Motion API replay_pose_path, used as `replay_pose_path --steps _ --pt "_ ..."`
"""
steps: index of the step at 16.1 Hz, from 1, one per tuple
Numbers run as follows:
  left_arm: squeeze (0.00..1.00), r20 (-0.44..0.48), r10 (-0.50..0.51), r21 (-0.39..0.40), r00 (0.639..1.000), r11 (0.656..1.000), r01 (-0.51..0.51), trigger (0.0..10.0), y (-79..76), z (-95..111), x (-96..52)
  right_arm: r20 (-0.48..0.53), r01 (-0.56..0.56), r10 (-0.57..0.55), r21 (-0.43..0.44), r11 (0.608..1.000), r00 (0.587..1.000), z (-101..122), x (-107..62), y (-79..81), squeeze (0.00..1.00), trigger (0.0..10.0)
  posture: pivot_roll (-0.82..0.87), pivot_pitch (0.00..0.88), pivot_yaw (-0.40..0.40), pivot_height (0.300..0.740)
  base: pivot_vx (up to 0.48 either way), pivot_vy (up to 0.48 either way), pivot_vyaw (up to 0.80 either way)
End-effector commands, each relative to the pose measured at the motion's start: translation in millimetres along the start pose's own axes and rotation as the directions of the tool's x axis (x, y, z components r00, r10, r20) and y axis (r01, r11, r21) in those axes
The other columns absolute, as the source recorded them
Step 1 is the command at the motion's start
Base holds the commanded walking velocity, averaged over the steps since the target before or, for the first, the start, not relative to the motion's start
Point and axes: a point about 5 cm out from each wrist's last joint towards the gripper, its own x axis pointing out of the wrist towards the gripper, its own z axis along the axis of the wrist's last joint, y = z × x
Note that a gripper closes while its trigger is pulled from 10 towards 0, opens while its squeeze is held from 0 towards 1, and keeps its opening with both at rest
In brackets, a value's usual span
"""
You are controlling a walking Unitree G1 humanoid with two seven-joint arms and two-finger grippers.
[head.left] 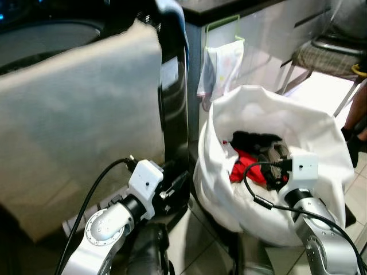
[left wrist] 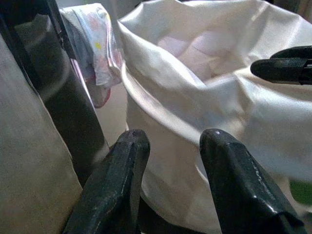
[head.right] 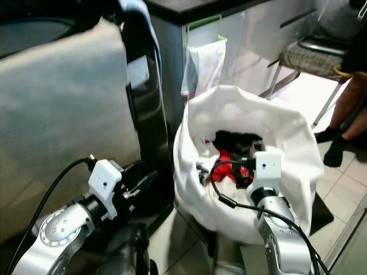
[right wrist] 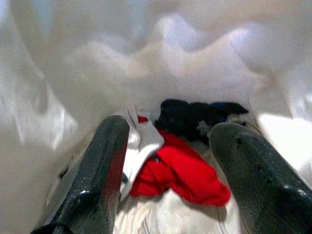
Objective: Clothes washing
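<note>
Right gripper [right wrist: 165, 170] hangs open over the red garment [right wrist: 183, 173] inside the white laundry bag [head.left: 321, 143], likely lined up to pick it, while left gripper [left wrist: 170, 180] waits open just beside the bag's outer wall

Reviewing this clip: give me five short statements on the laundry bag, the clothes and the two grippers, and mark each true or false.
1. The right gripper is open above the clothes in the white laundry bag. True.
2. A red garment lies in the bag. True.
3. The left gripper is shut on the red garment. False: it is open, outside the bag, beside its wall.
4. The bag holds only white items. False: dark clothes lie beside the red one.
5. A light cloth hangs from a green hanger on the cabinet behind the bag. True.
</note>
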Motion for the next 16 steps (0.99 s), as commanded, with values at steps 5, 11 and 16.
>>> replay_pose_path --steps 5,11,16 --pt "0.0 -0.009 0.015 0.005 1.0 1.0 -0.015 10.0 -0.6 1 -2.7 0.045 0.042 -0.041 -0.015 0.999 0.998 8 4.6 -15.1 0.0 10.0 -0.04 0.064 0.065 0.538 0.0 0.0 0.0" --pt "0.0 -0.011 0.017 0.003 1.0 1.0 -0.017 10.0 0.4 3 -3.7 0.18 0.121 -0.129 0.056 0.991 0.975 31 2.0 -33.6 0.0 10.0 -0.03 0.065 0.071 0.538 0.0 0.0 0.0" --pt "0.0 0.029 0.045 0.007 0.999 0.999 -0.045 10.0 3.4 10 -0.5 0.17 0.132 -0.142 0.071 0.989 0.975 36 0.5 -37.4 0.0 10.0 -0.04 0.064 0.074 0.538 0.0 0.0 0.0"
